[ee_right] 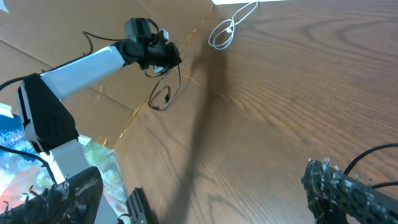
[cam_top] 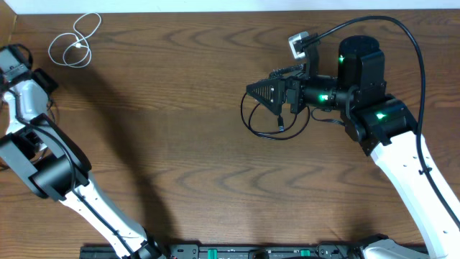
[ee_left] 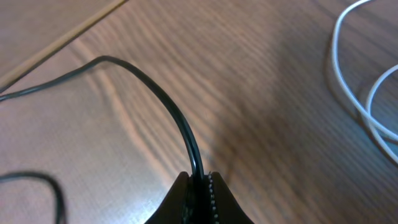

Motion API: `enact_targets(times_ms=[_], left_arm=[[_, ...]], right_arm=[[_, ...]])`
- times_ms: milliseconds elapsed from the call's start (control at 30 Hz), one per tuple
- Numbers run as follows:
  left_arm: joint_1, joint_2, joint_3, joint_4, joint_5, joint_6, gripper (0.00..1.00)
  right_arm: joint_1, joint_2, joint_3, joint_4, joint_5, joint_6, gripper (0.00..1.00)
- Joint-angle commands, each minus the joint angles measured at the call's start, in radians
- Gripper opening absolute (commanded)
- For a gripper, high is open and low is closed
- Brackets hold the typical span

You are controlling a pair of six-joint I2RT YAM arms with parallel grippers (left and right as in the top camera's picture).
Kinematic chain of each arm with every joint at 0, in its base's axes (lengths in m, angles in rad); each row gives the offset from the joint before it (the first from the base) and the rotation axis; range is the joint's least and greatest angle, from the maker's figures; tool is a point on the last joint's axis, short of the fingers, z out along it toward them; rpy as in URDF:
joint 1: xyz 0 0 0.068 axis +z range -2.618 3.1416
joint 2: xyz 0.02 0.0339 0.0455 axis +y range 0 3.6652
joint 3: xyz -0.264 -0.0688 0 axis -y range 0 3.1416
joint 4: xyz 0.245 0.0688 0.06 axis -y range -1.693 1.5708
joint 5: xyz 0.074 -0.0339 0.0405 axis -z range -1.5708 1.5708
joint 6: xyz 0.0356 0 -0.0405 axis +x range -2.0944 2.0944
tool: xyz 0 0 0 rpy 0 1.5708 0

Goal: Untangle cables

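The white cable [cam_top: 75, 43] lies coiled at the table's far left corner; it also shows in the left wrist view [ee_left: 348, 81] and the right wrist view [ee_right: 227, 28]. My left gripper [ee_left: 200, 186] is shut on a black cable [ee_left: 168, 106]. In the right wrist view that gripper [ee_right: 165, 56] is near the table's left edge, with the black cable [ee_right: 163, 96] hanging below it. A second black cable [cam_top: 249, 124] lies looped on the table under my right gripper [cam_top: 262, 93]. The right gripper [ee_right: 205, 205] is open and empty.
Brown cardboard [ee_right: 93, 99] lies beyond the table's left edge. A thick black wire [cam_top: 410, 36] arcs over the right arm. A black rail [cam_top: 251, 252] runs along the front edge. The left arm [cam_top: 43, 173] stands at the left side.
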Motion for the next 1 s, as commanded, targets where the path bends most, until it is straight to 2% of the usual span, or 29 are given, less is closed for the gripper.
enact_targets(times_ms=[0, 100, 267, 300, 333, 367, 467, 500, 533, 633, 867, 967], left_arm=[[-0.004, 0.004, 0.008, 0.038, 0.016, 0.039, 0.08], [-0.004, -0.002, 0.008, 0.048, 0.0, 0.042, 0.08], [-0.002, -0.013, 0.01, 0.061, -0.224, 0.042, 0.08], [-0.001, -0.013, 0.01, 0.06, -0.251, 0.042, 0.12], [0.0, -0.013, 0.01, 0.056, -0.272, 0.042, 0.28], [0.002, -0.013, 0.01, 0.054, -0.278, 0.042, 0.39], [0.005, -0.013, 0.01, 0.041, -0.277, 0.041, 0.49], [0.004, -0.013, 0.01, 0.04, -0.277, 0.041, 0.59], [0.004, -0.013, 0.01, 0.038, -0.277, 0.041, 0.65], [0.0, -0.018, 0.01, 0.038, -0.276, 0.003, 0.74], [-0.011, -0.068, 0.01, 0.039, -0.248, -0.086, 0.79], [-0.011, -0.104, 0.01, 0.02, -0.05, -0.095, 0.79]], right_arm=[[0.003, -0.001, 0.003, -0.001, 0.019, -0.013, 0.99], [0.003, -0.001, 0.003, 0.0, 0.026, -0.013, 0.99], [0.003, -0.001, 0.003, -0.001, 0.026, -0.013, 0.99], [0.003, -0.001, 0.003, 0.0, 0.026, -0.013, 0.99], [0.003, -0.001, 0.003, 0.0, 0.026, -0.013, 0.99], [0.003, -0.001, 0.003, 0.0, 0.026, -0.013, 0.99], [0.003, -0.001, 0.003, -0.001, 0.026, -0.013, 0.99], [0.003, -0.001, 0.003, -0.002, 0.026, -0.013, 0.99], [0.003, -0.001, 0.003, -0.002, 0.026, -0.013, 0.99], [0.003, -0.001, 0.003, -0.003, 0.026, -0.013, 0.99], [0.004, 0.003, 0.003, -0.013, 0.06, -0.013, 0.99], [0.004, 0.003, 0.003, -0.054, 0.154, -0.01, 0.99]])
